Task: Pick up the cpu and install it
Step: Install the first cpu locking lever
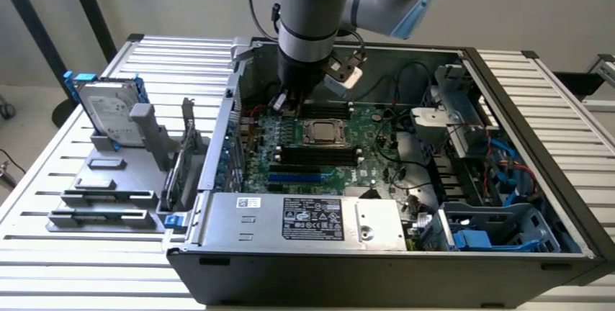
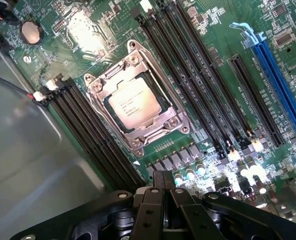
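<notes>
The cpu (image 2: 134, 103) is a small square chip with a silver-grey top. It lies flat in the metal-framed socket (image 2: 99, 85) on the green motherboard (image 1: 379, 156), inside the open computer case. From the exterior view the cpu (image 1: 325, 132) shows at the board's middle. My gripper (image 1: 286, 105) hangs just above the board, beside the socket on the side toward the case's back wall. Its black fingers (image 2: 155, 186) are shut together with nothing between them, a short way off the cpu and not touching it.
Black memory slots (image 2: 197, 75) flank the socket and a blue slot (image 2: 280, 85) runs further out. A power supply (image 1: 298, 217) fills the case's front. Cables and drive bays (image 1: 480, 152) crowd the exterior view's right. Outside, a grey rack (image 1: 106, 199) holds a hard drive (image 1: 106, 113).
</notes>
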